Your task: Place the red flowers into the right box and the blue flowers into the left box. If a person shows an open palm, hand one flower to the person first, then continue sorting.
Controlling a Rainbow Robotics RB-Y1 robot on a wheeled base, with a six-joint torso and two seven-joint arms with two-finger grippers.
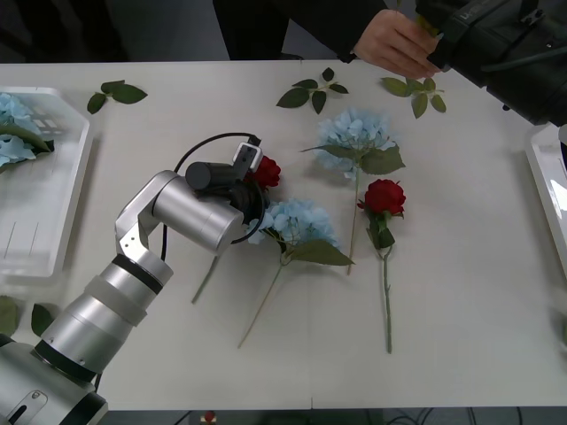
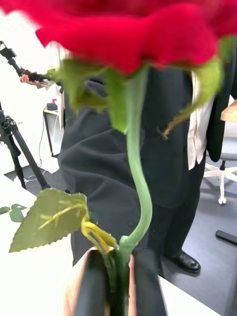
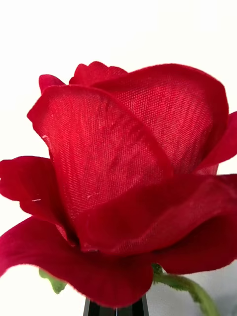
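Red flowers: the left gripper (image 1: pixel 252 177) is clamping one rose (image 1: pixel 267 171) at table centre. At two o'clock, the right gripper (image 1: pixel 440 40) is opening on another rose's stem (image 2: pixel 136 163) beside the person's hand (image 1: pixel 394 42).

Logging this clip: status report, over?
Right gripper opening on handover rose, person's hand at it. Left gripper shut on second rose mid-table. Blue flower alongside.

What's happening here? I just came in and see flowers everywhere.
The robot is sorting artificial flowers. Its right gripper is opening on the stem of a red rose, held up toward a person whose hand is at it beyond the table's far edge. The left gripper is at a second rose mid-table. Two blue hydrangeas and a third rose lie on the table. The left box holds blue flowers.
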